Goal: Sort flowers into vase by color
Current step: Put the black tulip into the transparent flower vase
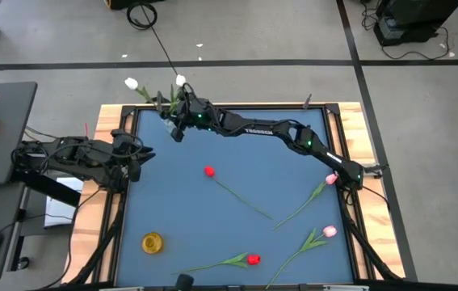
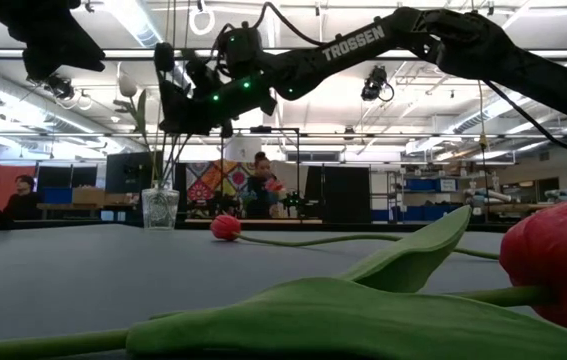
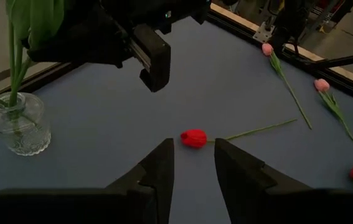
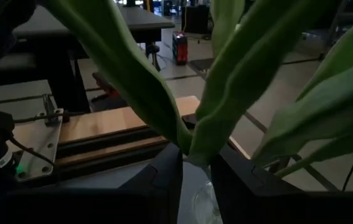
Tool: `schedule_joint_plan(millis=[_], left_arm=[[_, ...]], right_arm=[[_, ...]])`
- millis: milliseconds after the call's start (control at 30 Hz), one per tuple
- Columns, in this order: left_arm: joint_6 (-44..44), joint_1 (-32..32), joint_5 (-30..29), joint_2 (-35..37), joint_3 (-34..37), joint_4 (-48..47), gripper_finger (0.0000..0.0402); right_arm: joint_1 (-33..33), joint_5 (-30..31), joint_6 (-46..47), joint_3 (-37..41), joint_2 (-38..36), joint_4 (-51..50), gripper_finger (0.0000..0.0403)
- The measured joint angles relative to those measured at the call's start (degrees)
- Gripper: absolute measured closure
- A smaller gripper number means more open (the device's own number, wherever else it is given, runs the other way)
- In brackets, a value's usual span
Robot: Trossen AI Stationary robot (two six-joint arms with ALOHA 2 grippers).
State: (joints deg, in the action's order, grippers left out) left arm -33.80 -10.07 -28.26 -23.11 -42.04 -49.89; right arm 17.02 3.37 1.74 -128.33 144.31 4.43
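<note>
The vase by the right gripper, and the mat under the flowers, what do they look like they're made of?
The vase looks like clear glass, possibly clear plastic: green stems show through its ribbed, glinting wall. The mat looks like matte blue-grey fabric or foam: it is flat and shows no reflections. Its wooden frame shows pale bare grain.

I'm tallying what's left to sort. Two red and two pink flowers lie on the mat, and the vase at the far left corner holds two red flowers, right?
Not quite: the flowers in the vase have white heads, not red, as the high view shows. Two red flowers and two pink flowers do lie on the mat.
</note>
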Motion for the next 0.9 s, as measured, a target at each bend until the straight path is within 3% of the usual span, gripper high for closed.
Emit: schedule_joint_plan(millis=[300,500,900], left_arm=[[-0.15,-0.02,0.01,0.00,0.00,-0.05,0.0280],[-1.01,-0.01,-0.01,0.00,0.00,-0.16,0.0280],[-3.08,-0.02,-2.80,0.00,0.00,-1.95,0.0280]], right_arm=[[0.28,-0.04,0.19,-0.02,-0.07,-1.27,0.0313],[0.12,-6.74,-2.08,-0.02,-3.16,-7.31,0.0304],[0.78,-4.36,-5.04,-0.12,-8.02,-16.30,0.0157]])
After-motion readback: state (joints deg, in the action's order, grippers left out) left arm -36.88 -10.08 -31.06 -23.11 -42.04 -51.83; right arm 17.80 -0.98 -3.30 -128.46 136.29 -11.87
